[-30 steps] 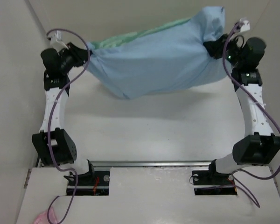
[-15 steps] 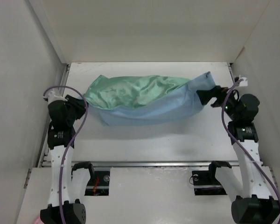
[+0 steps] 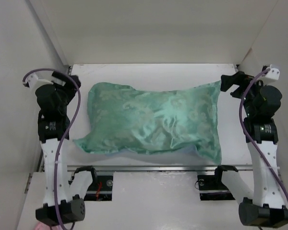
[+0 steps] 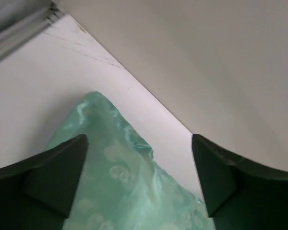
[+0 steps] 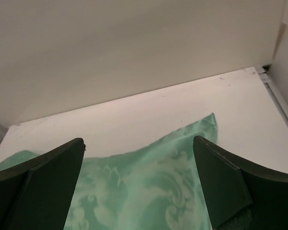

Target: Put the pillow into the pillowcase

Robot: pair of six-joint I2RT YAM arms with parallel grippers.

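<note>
The pillowcase (image 3: 153, 120) lies plump on the white table, shiny teal-green floral face up, with a thin light blue edge showing along its near side. The pillow itself is hidden. My left gripper (image 3: 69, 82) is open just off the pillowcase's far left corner, holding nothing. In the left wrist view its fingers (image 4: 53, 177) stand wide apart above the pillowcase (image 4: 125, 187) corner. My right gripper (image 3: 232, 85) is open beside the far right corner, apart from the cloth. The right wrist view shows the right gripper (image 5: 138, 140) empty over the pillowcase (image 5: 149, 191).
White enclosure walls stand close on the left (image 3: 14, 96), the right (image 3: 278, 43) and the back (image 3: 153, 33). A metal rail (image 3: 149, 167) runs along the table's near edge. Purple cables loop off both wrists. A pink scrap (image 3: 42, 224) lies at the bottom left.
Both grippers held the pillowcase up by its ends, lowered it, then opened and let go. It now lies flat with the teal face up, and both grippers have drawn outward.
</note>
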